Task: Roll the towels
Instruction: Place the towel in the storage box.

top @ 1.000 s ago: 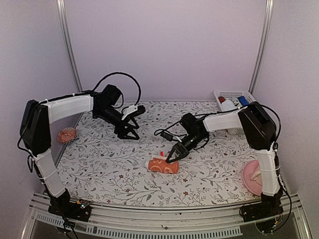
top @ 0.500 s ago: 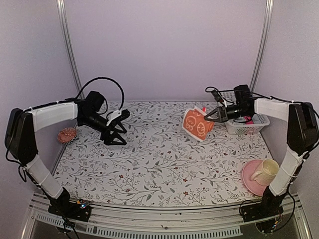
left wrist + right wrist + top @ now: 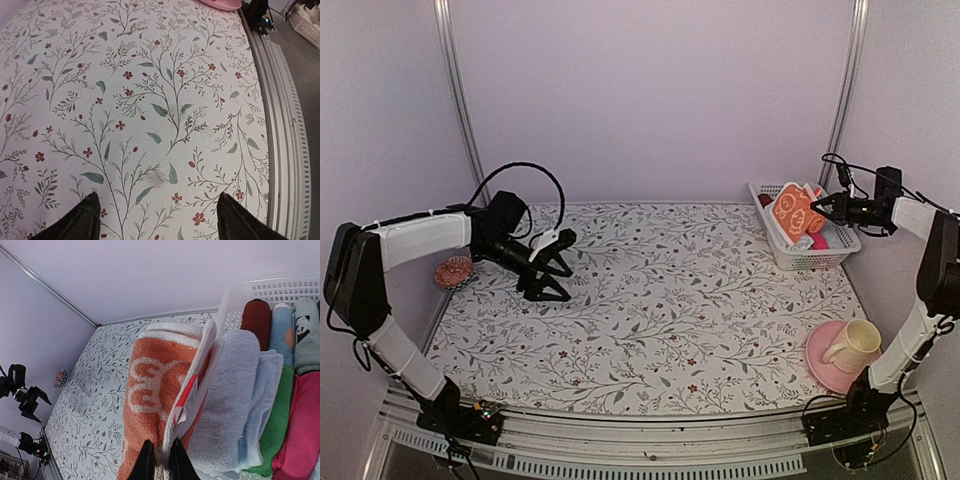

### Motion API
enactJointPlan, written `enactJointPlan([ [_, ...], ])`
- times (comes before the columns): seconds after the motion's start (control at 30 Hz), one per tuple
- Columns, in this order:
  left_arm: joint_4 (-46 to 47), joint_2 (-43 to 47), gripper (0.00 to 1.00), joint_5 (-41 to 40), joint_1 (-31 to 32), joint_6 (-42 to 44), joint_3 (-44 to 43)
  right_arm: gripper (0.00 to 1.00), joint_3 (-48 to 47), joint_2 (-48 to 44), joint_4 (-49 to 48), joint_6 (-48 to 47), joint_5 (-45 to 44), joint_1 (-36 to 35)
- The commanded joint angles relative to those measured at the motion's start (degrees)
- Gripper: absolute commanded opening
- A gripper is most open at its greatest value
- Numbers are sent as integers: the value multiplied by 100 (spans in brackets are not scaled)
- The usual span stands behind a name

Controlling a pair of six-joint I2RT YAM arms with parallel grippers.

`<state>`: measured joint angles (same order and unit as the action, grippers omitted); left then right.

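The right gripper (image 3: 160,460) is closed tight, its 2 fingers pinching the edge layers of the rolled orange-red towel (image 3: 150,395). A small red and white tag sticks out just beside the grip. The roll hangs at the 9 o'clock rim of a white basket (image 3: 280,292), which sits at 2 o'clock on the table (image 3: 660,300) in the top view. In view the roll overlaps the light blue towel (image 3: 235,390), which lies folded or loosely rolled inside the basket. Past it, at 3 o'clock, are green, pink and dark red cloths. Whether the roll's weight already rests on anything cannot be told.

The left gripper (image 3: 160,222) is spread wide and holds nothing. It hovers low over bare floral table at 9 o'clock, well apart from both towels.

Likely risks: the pinch takes only the outer layers, not the whole roll. If the gripper opens while the roll straddles the rim, the roll may tip outward onto the table and loosen. The free end could also spring open because nothing braces it. Pushing further toward 3 o'clock may crumple the light blue towel or shove the light basket. The tag could catch on a finger as the gripper opens and drag the roll out. A pink saucer with a cup (image 3: 850,345) stands at 5 o'clock, near the arm's path back.
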<state>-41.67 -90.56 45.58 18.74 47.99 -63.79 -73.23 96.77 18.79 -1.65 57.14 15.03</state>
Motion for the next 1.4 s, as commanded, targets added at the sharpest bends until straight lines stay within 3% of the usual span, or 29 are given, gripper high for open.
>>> enactJointPlan([
  [0.0, 1, 110, 80, 177, -61, 70, 42, 3, -166, -361, -113, 95, -170, 390],
  [0.27, 71, 83, 80, 153, -65, 43, 110, 3, -213, -462, -150, 129, -262, 809],
  [0.43, 122, 68, 80, 148, -72, 18, 115, 2, -145, -796, -156, 133, -926, 1122],
  [0.83, 124, -67, 80, 149, -57, -4, 105, 2, -1, -1269, -229, -71, -3348, 1130],
  [1.37, 139, -68, 80, 170, -71, -9, 219, 2, -289, -688, -358, -485, -5295, 626],
])
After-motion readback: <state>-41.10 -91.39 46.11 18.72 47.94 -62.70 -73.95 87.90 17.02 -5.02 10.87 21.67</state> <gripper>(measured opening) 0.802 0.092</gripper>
